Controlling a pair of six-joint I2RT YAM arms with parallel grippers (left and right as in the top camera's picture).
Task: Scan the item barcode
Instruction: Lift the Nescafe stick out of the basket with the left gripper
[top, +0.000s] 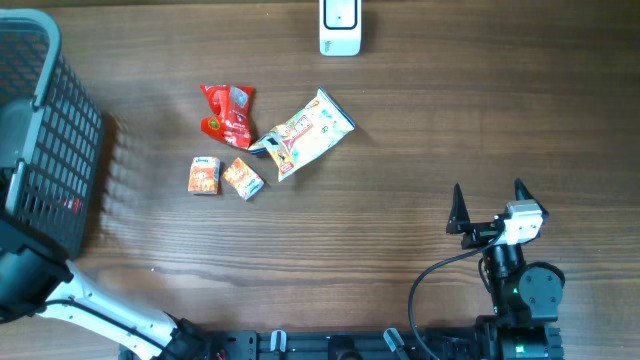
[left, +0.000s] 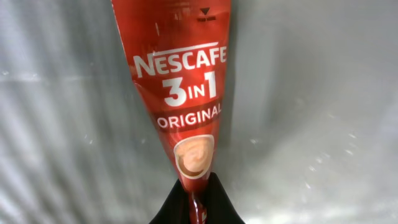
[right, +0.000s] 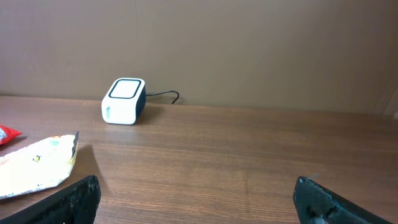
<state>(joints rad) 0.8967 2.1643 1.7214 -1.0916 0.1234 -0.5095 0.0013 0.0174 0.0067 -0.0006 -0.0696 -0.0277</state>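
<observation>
In the left wrist view my left gripper (left: 198, 188) is shut on the lower end of a red Nescafe 3 in 1 sachet (left: 181, 81), which stretches away from the fingers over a grey surface. No barcode shows on the side facing the camera. The white scanner (top: 340, 27) stands at the table's far edge, and the right wrist view has the scanner (right: 123, 101) at the back left. My right gripper (top: 490, 205) stands open above bare wood at the front right, its fingers wide apart with nothing between them (right: 205, 199). The basket and arm hide the left gripper in the overhead view.
A dark mesh basket (top: 45, 130) fills the left side. A red packet (top: 228, 115), a white and yellow pouch (top: 305, 135) and two small orange boxes (top: 204, 175) (top: 243, 179) lie left of the table's middle. The left arm (top: 90, 305) crosses the front left corner.
</observation>
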